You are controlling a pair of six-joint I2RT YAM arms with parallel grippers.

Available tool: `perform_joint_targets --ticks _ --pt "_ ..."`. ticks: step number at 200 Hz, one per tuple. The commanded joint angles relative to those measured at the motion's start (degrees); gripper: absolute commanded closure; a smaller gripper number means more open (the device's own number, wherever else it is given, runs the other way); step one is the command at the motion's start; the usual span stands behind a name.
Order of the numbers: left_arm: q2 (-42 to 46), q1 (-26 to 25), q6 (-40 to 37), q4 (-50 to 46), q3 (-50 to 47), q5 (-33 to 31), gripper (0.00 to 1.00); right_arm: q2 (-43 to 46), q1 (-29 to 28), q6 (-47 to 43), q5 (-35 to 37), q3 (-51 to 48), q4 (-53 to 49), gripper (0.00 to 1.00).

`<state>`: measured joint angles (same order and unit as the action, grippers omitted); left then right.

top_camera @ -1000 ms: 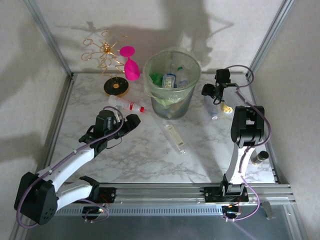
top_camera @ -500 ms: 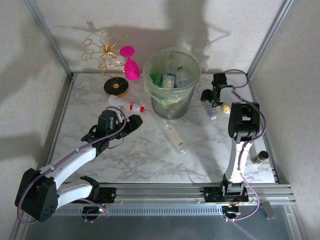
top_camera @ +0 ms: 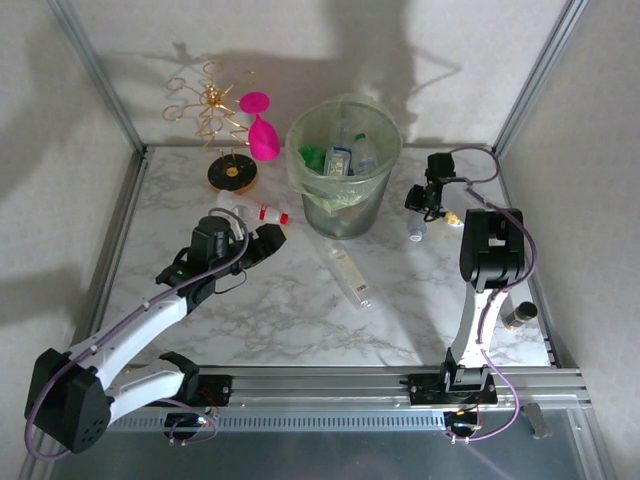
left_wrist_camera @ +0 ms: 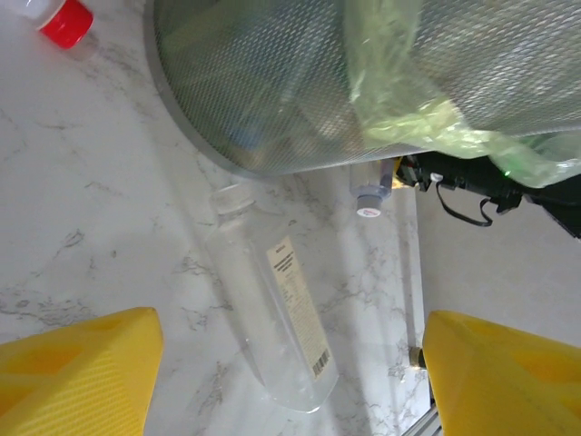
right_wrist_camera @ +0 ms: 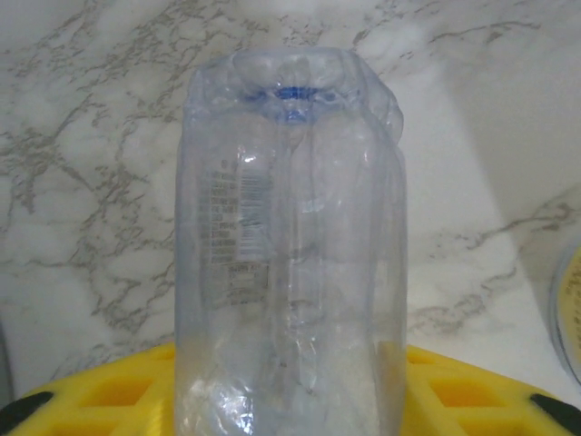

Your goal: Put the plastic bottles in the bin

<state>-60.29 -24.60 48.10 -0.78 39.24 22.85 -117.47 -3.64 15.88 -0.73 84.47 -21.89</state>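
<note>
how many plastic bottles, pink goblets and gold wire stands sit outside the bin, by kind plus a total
plastic bottles outside the bin: 3 (red-capped bottle, labelled clear bottle, clear bottle right of the bin)
pink goblet: 1
gold wire stand: 1
total: 5
dark-capped item near the right rail: too small to tell, not counted

Lab test cell: marble-look counter point(top_camera: 290, 320) boxed by white panels point(top_camera: 330, 50) in aluminium posts point(top_camera: 100, 75); my mounting rail point(top_camera: 330, 378) edges the counter's near side.
</note>
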Motion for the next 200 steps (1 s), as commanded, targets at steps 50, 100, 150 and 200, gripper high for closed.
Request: perform_joint_targets --ticks 50,100,150,200 --pt "4.33 -0.54 -5.38 -9.17 9.89 -3.64 0.25 19.85 -0.47 4.16 -0.93 -6.05 3.61 0.56" --pt "4.62 -2.86 -9.19 -13.8 18.13 -8.22 0.25 31.84 -3.08 5.33 -1.05 -3.34 0.96 0.56" --pt "2.87 -3.09 -11.09 -15.18 22.94 -9.65 0.25 34.18 -5.97 6.27 -6.45 7.95 -2.4 0.55" --pt "1.43 -3.1 -11.27 -14.28 23.12 -9.23 0.25 23.97 -10.47 8.64 -12.37 24.18 -4.07 0.55"
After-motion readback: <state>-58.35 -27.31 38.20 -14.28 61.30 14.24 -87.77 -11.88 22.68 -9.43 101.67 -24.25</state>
